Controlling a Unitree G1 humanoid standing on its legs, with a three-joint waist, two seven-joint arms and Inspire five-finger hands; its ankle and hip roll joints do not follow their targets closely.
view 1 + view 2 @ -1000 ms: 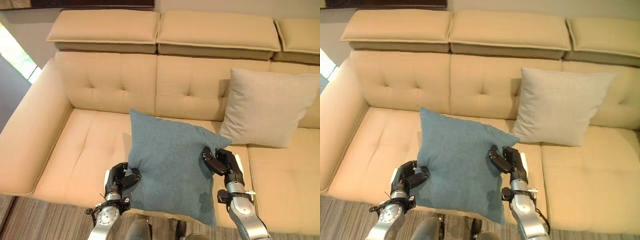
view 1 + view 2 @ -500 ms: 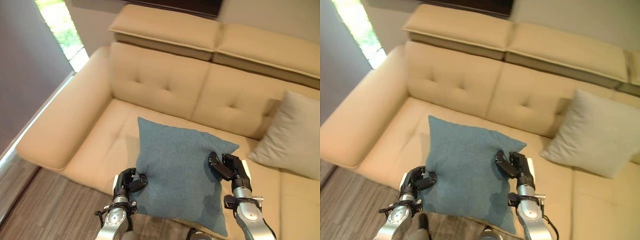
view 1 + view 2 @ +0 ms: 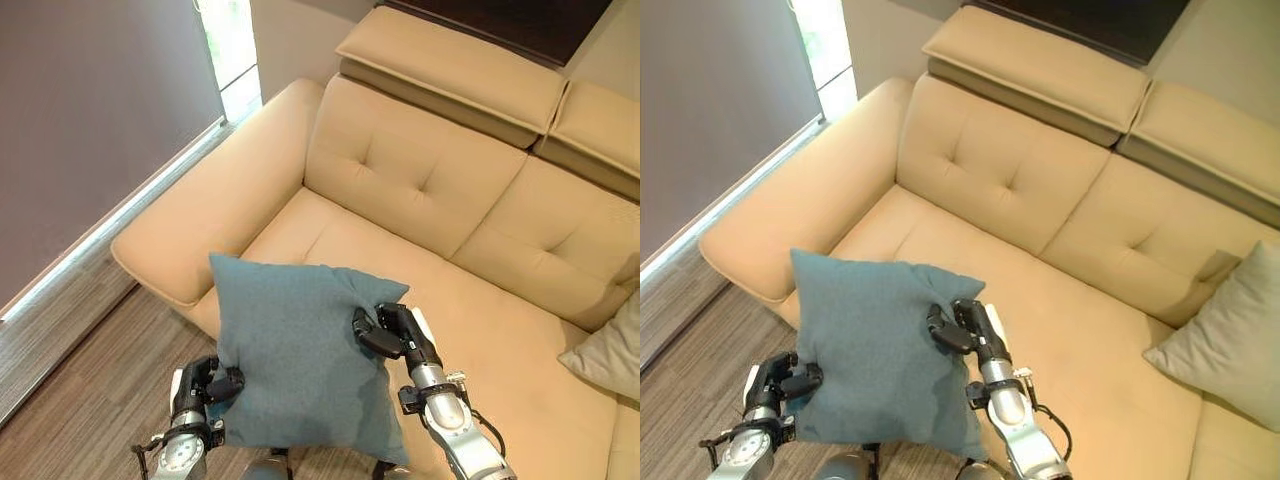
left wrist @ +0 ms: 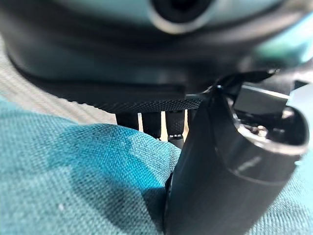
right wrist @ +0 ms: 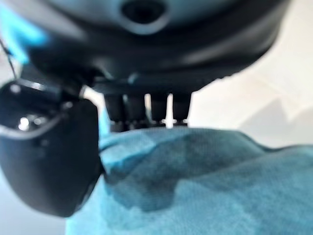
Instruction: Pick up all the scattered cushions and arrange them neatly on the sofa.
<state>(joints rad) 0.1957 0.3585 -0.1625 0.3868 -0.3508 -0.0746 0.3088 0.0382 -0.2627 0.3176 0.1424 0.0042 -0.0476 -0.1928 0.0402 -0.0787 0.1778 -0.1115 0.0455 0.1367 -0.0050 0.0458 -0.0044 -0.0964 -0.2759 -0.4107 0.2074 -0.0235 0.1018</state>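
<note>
Dark fingers of the left hand are pinching the lower left edge of the blue cushion, while the right hand is clamping the cushion's right edge with thumb and fingers curled into the fabric. Both hands are carrying the cushion in the air, upright and facing the camera, in front of the sofa near its left armrest and over the seat's front edge.

The fabric is bunching and dimpling at each grip — judged soft, light and easily deformed, not fragile. Edge grips at opposite sides are suiting it; a hold nearer the middle of each side should be limiting sag and twist.

The eye views are showing the full layout, including a beige cushion leaning near the sofa's middle, well apart from the blue one. The left wrist view is showing the thumb pressing into the teal weave, and the right wrist view is showing fingers hooking behind the cushion's folded edge — details the eye views are not resolving.
</note>
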